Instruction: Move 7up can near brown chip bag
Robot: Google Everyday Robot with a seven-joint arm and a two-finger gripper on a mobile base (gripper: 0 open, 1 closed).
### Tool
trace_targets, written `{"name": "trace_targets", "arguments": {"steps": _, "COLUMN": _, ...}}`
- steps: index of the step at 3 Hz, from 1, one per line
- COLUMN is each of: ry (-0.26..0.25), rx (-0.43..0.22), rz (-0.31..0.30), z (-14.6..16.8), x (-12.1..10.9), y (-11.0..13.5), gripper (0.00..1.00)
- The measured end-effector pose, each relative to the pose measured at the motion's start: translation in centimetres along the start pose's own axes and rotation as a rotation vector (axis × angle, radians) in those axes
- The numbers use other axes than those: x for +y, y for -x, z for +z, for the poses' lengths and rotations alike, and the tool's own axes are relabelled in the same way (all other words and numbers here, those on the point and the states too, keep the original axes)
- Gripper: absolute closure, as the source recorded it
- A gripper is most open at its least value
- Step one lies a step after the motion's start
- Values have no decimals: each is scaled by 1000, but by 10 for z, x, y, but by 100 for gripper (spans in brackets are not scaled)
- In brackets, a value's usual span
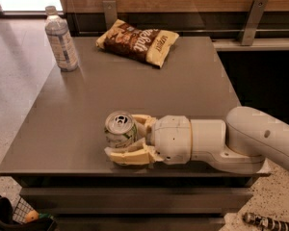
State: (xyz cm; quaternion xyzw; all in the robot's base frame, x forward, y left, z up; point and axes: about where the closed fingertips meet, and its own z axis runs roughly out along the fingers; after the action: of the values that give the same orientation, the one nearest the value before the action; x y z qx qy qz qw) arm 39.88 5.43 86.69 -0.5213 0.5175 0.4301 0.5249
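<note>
The 7up can [120, 128] stands upright near the table's front edge, silver top with pull tab showing, white and green side. My gripper [122, 137] reaches in from the right with its cream fingers on both sides of the can, one behind it and one [129, 156] in front, closed against it. The can rests on the table. The brown chip bag [137, 41] lies flat at the table's far edge, well away from the can.
A clear plastic water bottle [61, 39] stands at the far left corner of the grey table [135, 85]. A wooden wall with metal brackets [250, 14] runs behind. A dark basket [9, 215] sits on the floor at the lower left.
</note>
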Motion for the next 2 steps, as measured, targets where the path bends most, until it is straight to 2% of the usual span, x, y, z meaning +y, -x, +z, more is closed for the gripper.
{"name": "trace_targets", "arguments": {"steps": 1, "ry": 0, "rx": -3, "rz": -2, "z": 0, "x": 0, "y": 1, "gripper": 100}}
{"name": "trace_targets", "arguments": {"steps": 2, "ry": -25, "rx": -8, "rz": 1, "z": -6, "x": -19, "y": 11, "gripper": 100}}
